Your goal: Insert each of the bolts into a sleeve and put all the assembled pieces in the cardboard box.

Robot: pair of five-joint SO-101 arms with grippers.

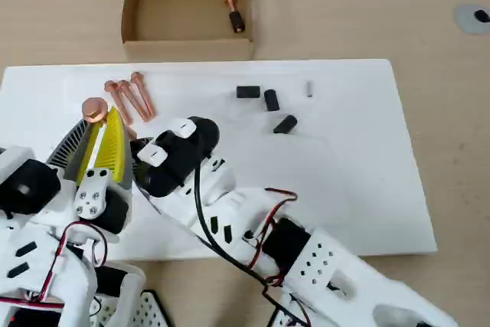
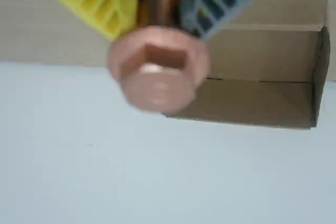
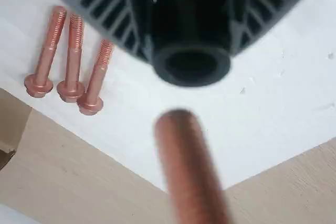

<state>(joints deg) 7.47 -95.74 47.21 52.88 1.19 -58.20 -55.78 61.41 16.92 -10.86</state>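
The left gripper [image 2: 157, 1] is pinched on a copper flange bolt [image 2: 157, 72], gripping the shank just behind the head. The right gripper [image 3: 191, 32] is clamped around a black sleeve [image 3: 191, 64], whose open bore faces the bolt's threaded end. That end sits just short of the bore and a little off its line, not yet inside. So the step in hand looks like the mating of the second pair. The next move calls for bringing shank and bore onto one axis, then sliding one into the other without letting either twist in the grip.

Three loose bolts [image 1: 127, 99] lie just beside the left gripper on the white board [image 1: 344, 174] — a wide swing there could scatter them. Three spare sleeves [image 1: 270, 101] lie close together, toward the middle. The cardboard box [image 1: 138, 5] stands past the board's far edge with one assembled piece [image 1: 234, 14] inside. Its near wall must be cleared on the way in.
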